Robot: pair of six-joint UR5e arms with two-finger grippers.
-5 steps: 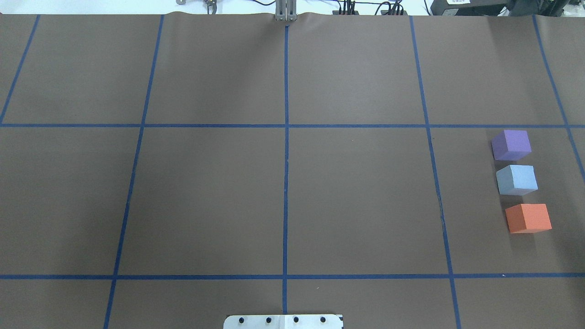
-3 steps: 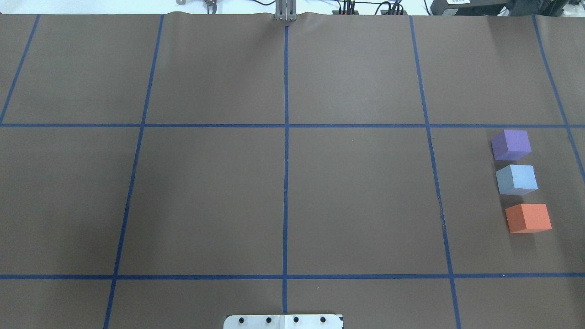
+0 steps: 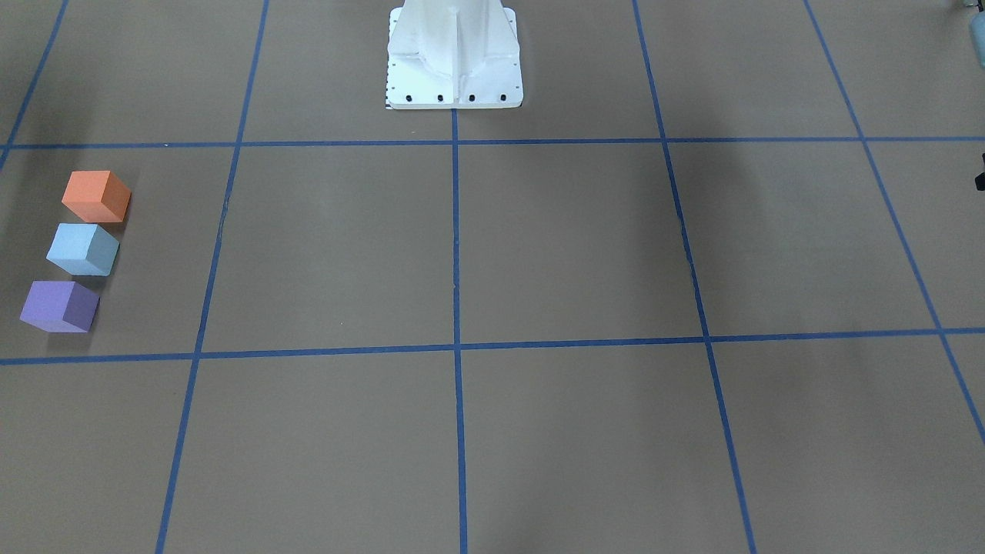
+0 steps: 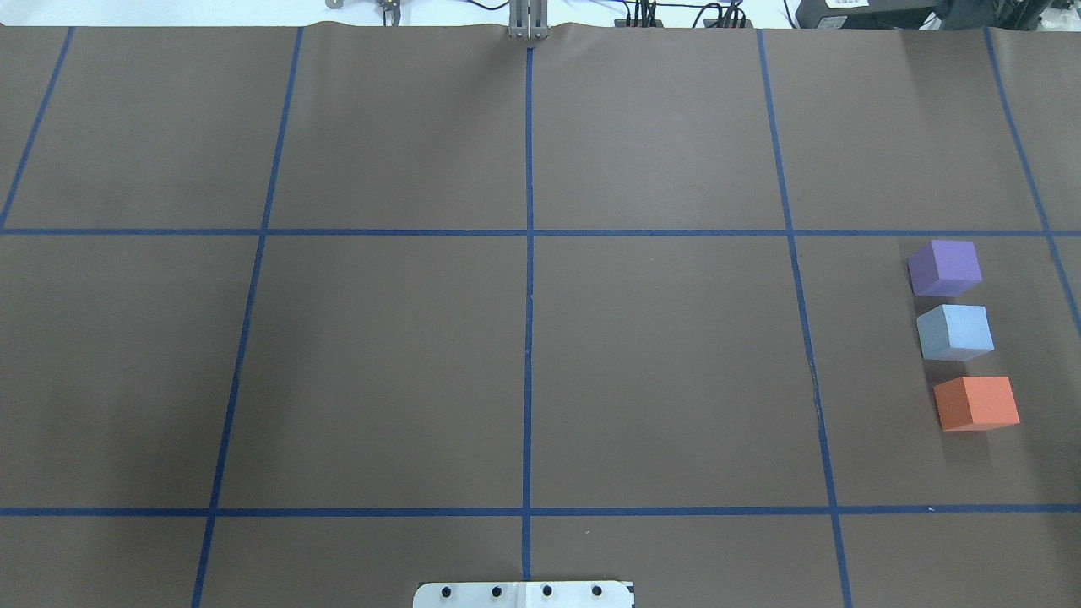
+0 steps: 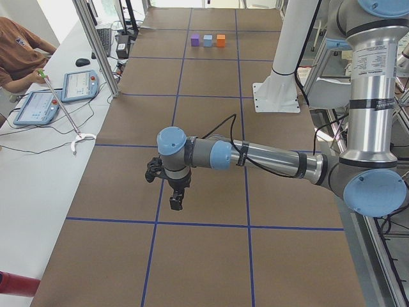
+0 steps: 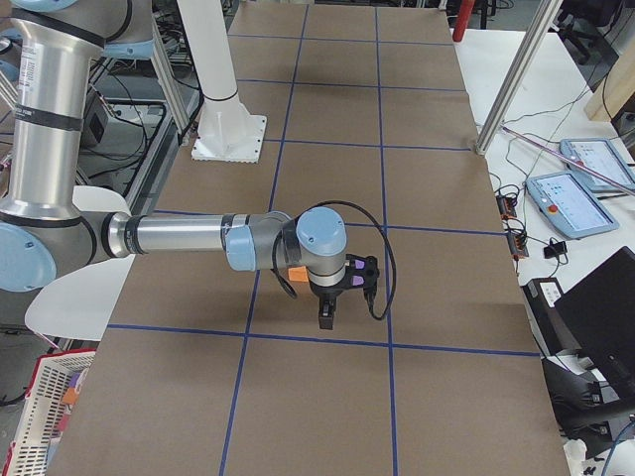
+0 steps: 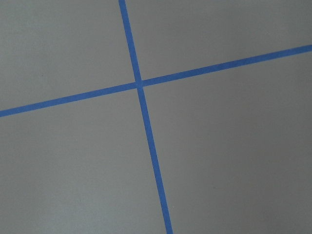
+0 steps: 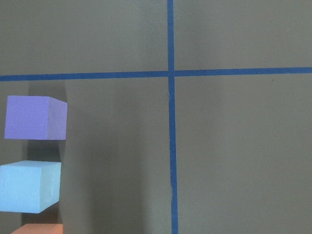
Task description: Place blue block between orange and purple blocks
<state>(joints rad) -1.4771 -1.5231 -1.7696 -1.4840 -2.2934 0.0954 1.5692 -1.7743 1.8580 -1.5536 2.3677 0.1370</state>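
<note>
The purple block (image 4: 946,267), the light blue block (image 4: 955,332) and the orange block (image 4: 976,403) stand in a short row at the table's right side, small gaps between them. The blue block is in the middle. The row also shows in the front-facing view: orange (image 3: 96,195), blue (image 3: 82,248), purple (image 3: 58,306). The right wrist view looks down on purple (image 8: 35,117) and blue (image 8: 30,186). My right gripper (image 6: 327,315) hangs beside the row, touching nothing. My left gripper (image 5: 176,201) hangs over bare table at the far end. I cannot tell whether either is open or shut.
Brown paper with a blue tape grid (image 4: 528,232) covers the table. The white robot base (image 3: 454,54) stands at the near middle edge. An operator (image 5: 19,51) sits at a side bench with tablets (image 5: 78,85).
</note>
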